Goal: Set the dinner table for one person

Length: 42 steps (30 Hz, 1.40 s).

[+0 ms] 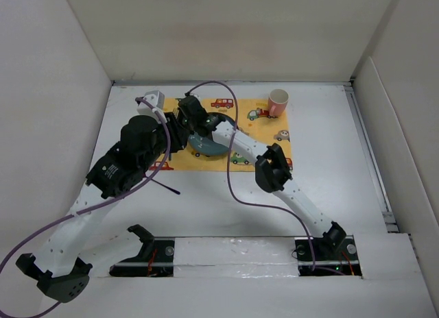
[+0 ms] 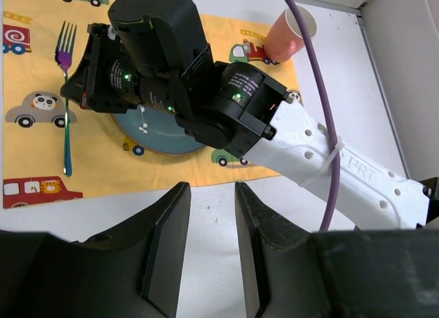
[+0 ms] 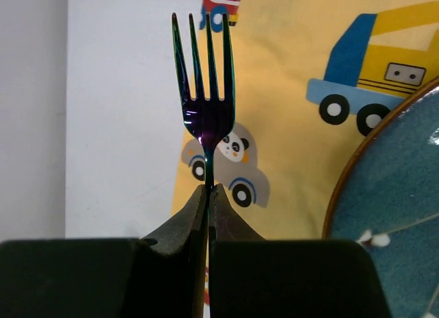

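Note:
On the white dinner table (image 1: 329, 181) lies a yellow placemat (image 1: 267, 136) printed with cars. On it sit a blue plate (image 2: 154, 136) and, at its far right corner, a pink cup (image 1: 278, 102). My right gripper (image 3: 208, 189) is shut on the neck of an iridescent purple fork (image 3: 206, 92), tines pointing away, at the mat's left strip beside the plate (image 3: 391, 215). The fork also shows in the left wrist view (image 2: 66, 126). I cannot tell if it rests on the mat. My left gripper (image 2: 211, 194) is open and empty, held high over the table by the mat's near edge.
White wall panels close in the table on the left, back and right. The right arm (image 2: 329, 160) stretches across the plate and mat from the near right. The left arm (image 1: 116, 164) stands raised at the mat's left edge, with a purple cable (image 1: 168, 136) looping over it.

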Each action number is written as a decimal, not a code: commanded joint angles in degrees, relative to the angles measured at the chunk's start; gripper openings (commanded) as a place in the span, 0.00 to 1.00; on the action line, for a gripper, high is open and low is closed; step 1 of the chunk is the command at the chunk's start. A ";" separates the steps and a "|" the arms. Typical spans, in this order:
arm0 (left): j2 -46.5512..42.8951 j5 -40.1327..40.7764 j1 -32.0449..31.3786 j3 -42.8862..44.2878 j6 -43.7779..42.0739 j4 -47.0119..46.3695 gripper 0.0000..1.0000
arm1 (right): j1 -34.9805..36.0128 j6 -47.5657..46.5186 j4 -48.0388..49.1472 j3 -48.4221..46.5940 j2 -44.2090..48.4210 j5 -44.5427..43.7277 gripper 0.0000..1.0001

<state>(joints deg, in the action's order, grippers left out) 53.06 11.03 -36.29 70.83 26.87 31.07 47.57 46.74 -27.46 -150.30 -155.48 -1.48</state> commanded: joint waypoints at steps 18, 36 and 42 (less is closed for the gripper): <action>1.17 0.84 0.43 -3.06 -0.51 -5.58 0.30 | -0.55 -1.74 -0.05 -1.58 -2.99 1.04 0.02; 1.70 1.89 0.43 -2.80 -0.77 -6.64 0.30 | -0.55 -3.67 1.80 2.37 2.88 2.27 0.23; 1.70 5.67 0.43 2.89 -3.58 -5.06 0.30 | 1.28 -9.28 7.77 15.81 13.87 7.88 0.00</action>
<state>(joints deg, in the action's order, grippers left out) 55.29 13.87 -36.25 68.47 25.61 27.33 46.98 42.06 -26.26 -137.38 -151.37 3.22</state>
